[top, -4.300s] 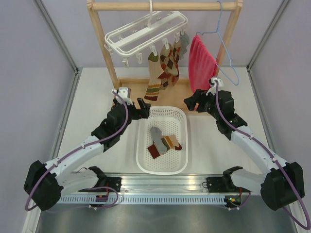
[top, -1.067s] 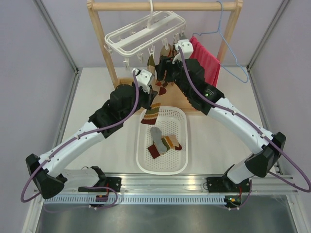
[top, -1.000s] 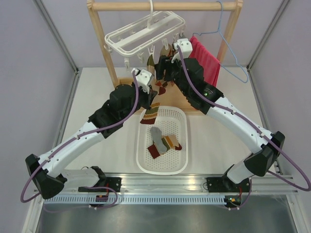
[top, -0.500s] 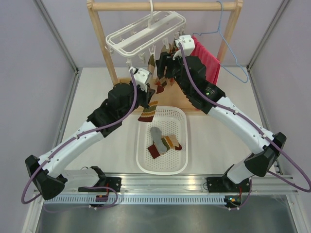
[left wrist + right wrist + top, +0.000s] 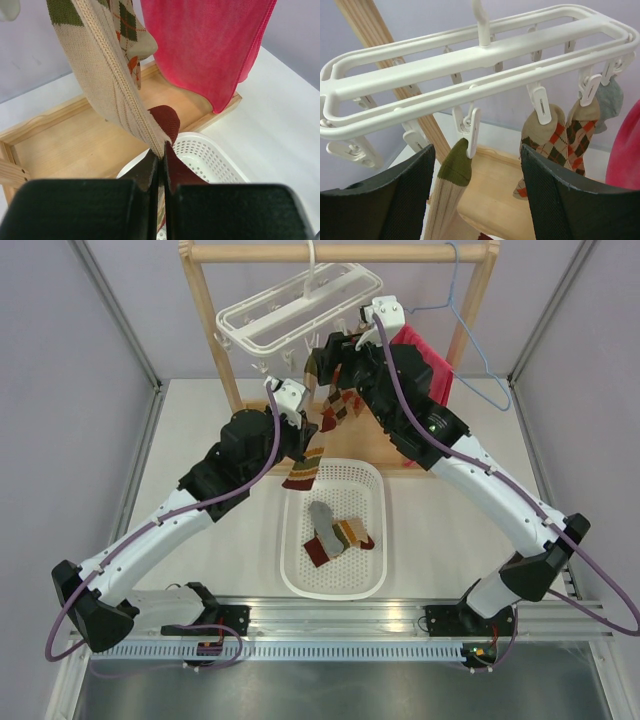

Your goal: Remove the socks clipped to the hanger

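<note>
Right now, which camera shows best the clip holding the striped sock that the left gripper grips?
Right wrist: the clip sits mid-frame, close up, pinching the olive end of the striped sock. Top external shows it tiny, by the right arm. Left wrist shows only the sock below, in the left gripper; no clip.

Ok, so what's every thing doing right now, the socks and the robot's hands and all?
Striped sock: clipped at its top, stretched taut.
Left gripper: shut on the striped sock.
Right gripper: open, facing that sock's clip.
Argyle socks: both clipped, hanging.
Grey sock: clipped, hanging.
Hanger: hooked on the wooden rail.
Basket: holding loose socks.
Towel: draped, hanging.
</note>
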